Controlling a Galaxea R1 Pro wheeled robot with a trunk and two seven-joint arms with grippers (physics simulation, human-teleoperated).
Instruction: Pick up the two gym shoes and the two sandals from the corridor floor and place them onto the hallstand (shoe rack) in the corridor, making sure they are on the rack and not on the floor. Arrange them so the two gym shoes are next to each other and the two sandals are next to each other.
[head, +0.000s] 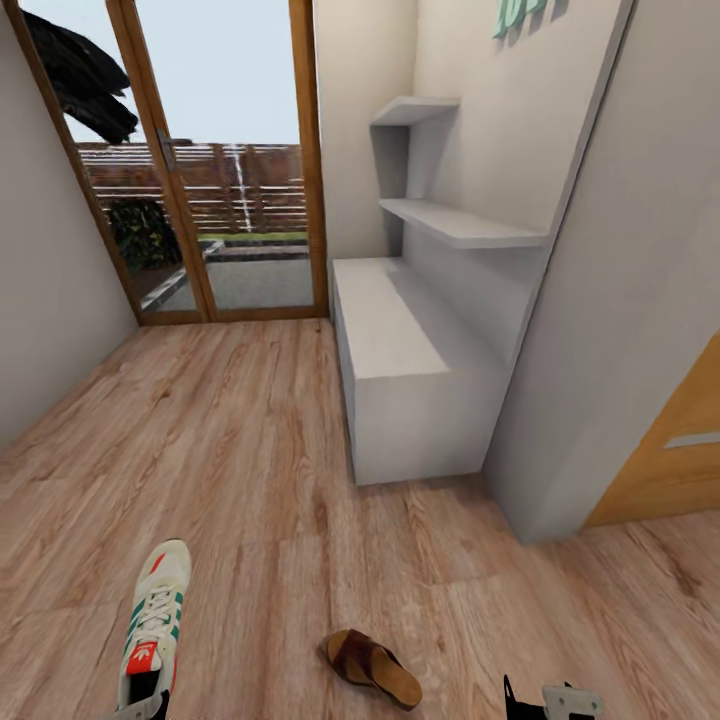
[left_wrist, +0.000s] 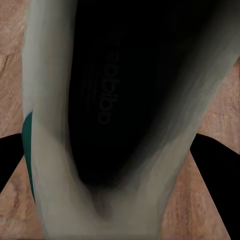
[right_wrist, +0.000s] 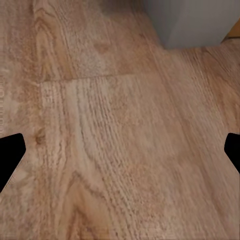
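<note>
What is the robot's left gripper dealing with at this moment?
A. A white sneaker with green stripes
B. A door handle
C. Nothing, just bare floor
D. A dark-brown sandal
A. In the left wrist view, the gym shoe sits right between the black fingertips, its dark opening facing the camera. The head view shows the same shoe at the lower left, while the sandal lies apart on the floor.
</note>
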